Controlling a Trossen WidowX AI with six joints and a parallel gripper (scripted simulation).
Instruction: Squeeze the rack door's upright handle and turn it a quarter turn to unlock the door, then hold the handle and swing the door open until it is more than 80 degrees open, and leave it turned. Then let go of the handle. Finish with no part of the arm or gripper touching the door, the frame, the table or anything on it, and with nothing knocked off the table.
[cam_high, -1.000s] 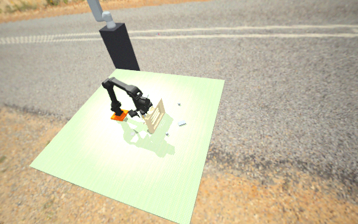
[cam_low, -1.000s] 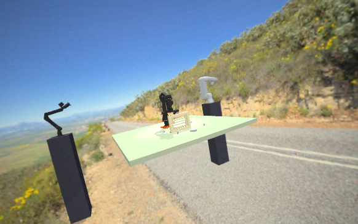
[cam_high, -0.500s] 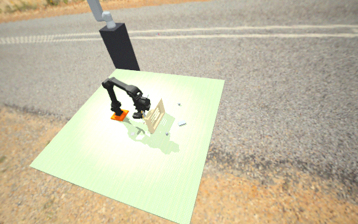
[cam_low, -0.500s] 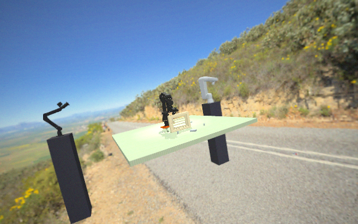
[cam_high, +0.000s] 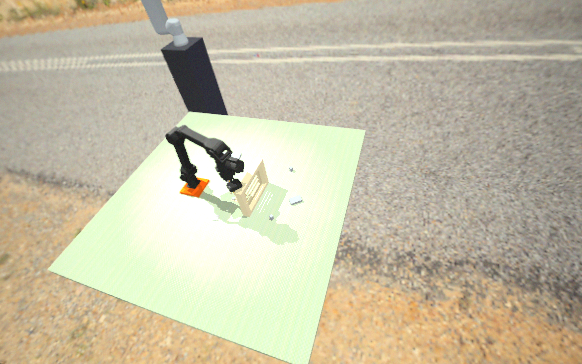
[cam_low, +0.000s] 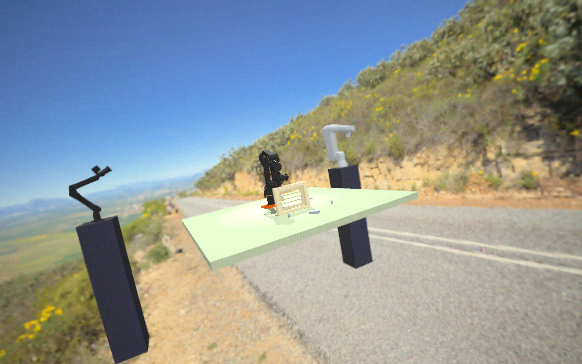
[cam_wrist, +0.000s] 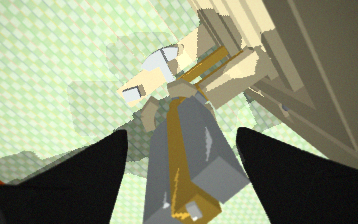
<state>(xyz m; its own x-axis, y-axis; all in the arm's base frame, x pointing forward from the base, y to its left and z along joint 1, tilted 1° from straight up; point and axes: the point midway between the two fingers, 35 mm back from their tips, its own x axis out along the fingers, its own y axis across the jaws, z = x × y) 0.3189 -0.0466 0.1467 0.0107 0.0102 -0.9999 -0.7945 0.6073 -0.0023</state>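
The two black gripper fingers (cam_high: 234, 185) stand apart and released, gripping nothing. Between them in the wrist view lies the chunky grey handle with an amber stripe (cam_wrist: 200, 122), with a visible gap to the finger on either side. Beyond its narrower end are tan bracket pieces and an amber bar (cam_wrist: 205, 64); just beside them, a cream strip (cam_wrist: 150, 79) carries pale blocks. The tan slatted rack frame (cam_wrist: 302, 60) (cam_high: 244, 204) (cam_low: 279, 202) rises at the upper right of that view. How far the door stands open, I cannot tell. The black arm (cam_high: 199, 139) (cam_low: 267, 172) reaches over from its orange base plate (cam_high: 186, 193) (cam_low: 266, 206). On the pale green table (cam_wrist: 35, 45) (cam_high: 175, 290) (cam_low: 225, 245), past the frame, lie a pale grey block (cam_high: 296, 200) (cam_low: 314, 212) and two tiny grey pieces. Farther off, a light grey arm (cam_high: 175, 32) (cam_low: 331, 142) stands on a dark pedestal (cam_high: 192, 75) (cam_low: 354, 245).
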